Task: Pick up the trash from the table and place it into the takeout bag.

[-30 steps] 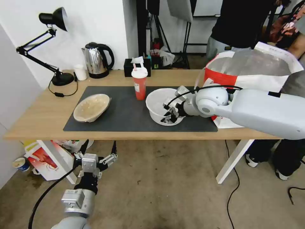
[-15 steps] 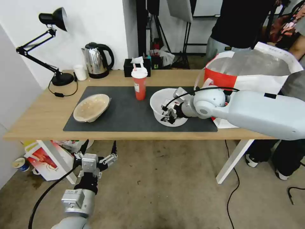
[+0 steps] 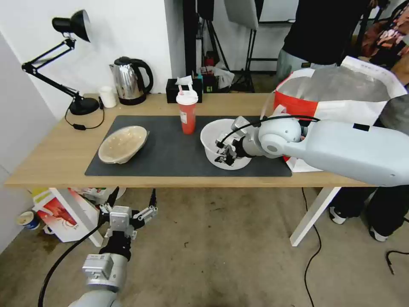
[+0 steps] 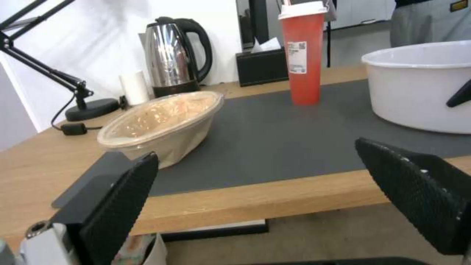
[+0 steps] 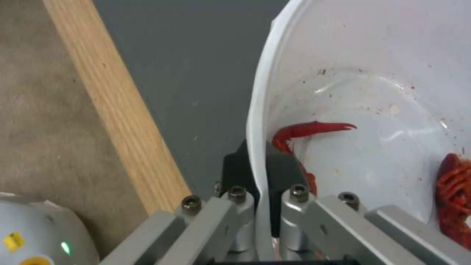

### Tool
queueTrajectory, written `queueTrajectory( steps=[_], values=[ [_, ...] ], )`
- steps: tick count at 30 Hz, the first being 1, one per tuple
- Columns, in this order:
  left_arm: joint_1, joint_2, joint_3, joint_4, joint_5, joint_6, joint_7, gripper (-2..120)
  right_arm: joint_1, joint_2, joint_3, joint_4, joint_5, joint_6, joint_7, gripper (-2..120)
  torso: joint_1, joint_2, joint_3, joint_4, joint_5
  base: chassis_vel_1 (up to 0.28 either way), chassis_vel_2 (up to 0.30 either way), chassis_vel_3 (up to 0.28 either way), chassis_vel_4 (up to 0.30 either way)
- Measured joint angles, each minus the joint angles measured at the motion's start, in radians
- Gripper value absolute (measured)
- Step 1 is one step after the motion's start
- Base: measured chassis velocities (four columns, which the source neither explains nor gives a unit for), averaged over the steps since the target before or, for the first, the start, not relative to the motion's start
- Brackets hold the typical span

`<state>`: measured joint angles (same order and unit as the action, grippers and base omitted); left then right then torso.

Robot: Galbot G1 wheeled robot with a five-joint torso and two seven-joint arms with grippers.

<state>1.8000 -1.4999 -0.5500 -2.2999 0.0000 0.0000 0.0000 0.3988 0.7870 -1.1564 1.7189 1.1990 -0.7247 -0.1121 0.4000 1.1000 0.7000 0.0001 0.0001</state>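
**Right gripper pinches the bowl rim**

On our long light-wood table (image 3: 59,162) with its dark-grey mat (image 3: 170,149), the boxy white-and-red takeout bag (image 3: 336,98) stands at three o'clock of the large round white bowl (image 3: 213,136). Our right gripper (image 3: 224,154) clamps the bowl's near rim, one pad inside by red scraps (image 5: 314,130). Our left gripper (image 3: 128,213) hangs spread wide below the table edge.

No readable text, red cup (image 4: 303,51) bears a white label with a QR code, lettering illegible
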Motion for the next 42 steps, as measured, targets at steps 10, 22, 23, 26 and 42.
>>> queueTrajectory(
  steps=[10, 22, 23, 26, 42],
  values=[
    [0.000, 0.000, 0.000, 0.000, 0.000, 0.000, 0.000, 100, -0.012, -0.016, 0.058, 0.008, -0.003, 0.001, -0.017, 0, 0.000, 0.000, 0.000, -0.0001, 0.0000, 0.000, 0.000, 0.000, 0.000],
    [0.000, 0.000, 0.000, 0.000, 0.000, 0.000, 0.000, 100, 0.022, -0.047, 0.104, 0.035, -0.015, 0.002, -0.044, 0, 0.000, 0.000, 0.000, -0.0001, -0.0001, 0.000, 0.000, 0.000, 0.000],
    [0.000, 0.000, 0.000, 0.000, 0.000, 0.000, 0.000, 100, 0.030, -0.049, 0.104, 0.037, -0.017, 0.002, -0.048, 0, 0.000, 0.000, 0.000, -0.0001, 0.0000, 0.000, 0.000, 0.000, 0.000],
    [0.000, 0.000, 0.000, 0.000, 0.000, 0.000, 0.000, 100, 0.055, -0.056, 0.104, 0.046, -0.020, 0.002, -0.059, 0, 0.000, 0.000, 0.000, -0.0001, 0.0000, 0.000, 0.000, 0.000, 0.000],
    [0.000, 0.000, 0.000, 0.000, 0.000, 0.000, 0.000, 100, 0.226, -0.075, 0.102, 0.098, 0.045, 0.003, -0.089, 0, 0.000, 0.000, 0.000, 0.0000, -0.0001, 0.000, 0.000, 0.000, 0.000]
  ],
)
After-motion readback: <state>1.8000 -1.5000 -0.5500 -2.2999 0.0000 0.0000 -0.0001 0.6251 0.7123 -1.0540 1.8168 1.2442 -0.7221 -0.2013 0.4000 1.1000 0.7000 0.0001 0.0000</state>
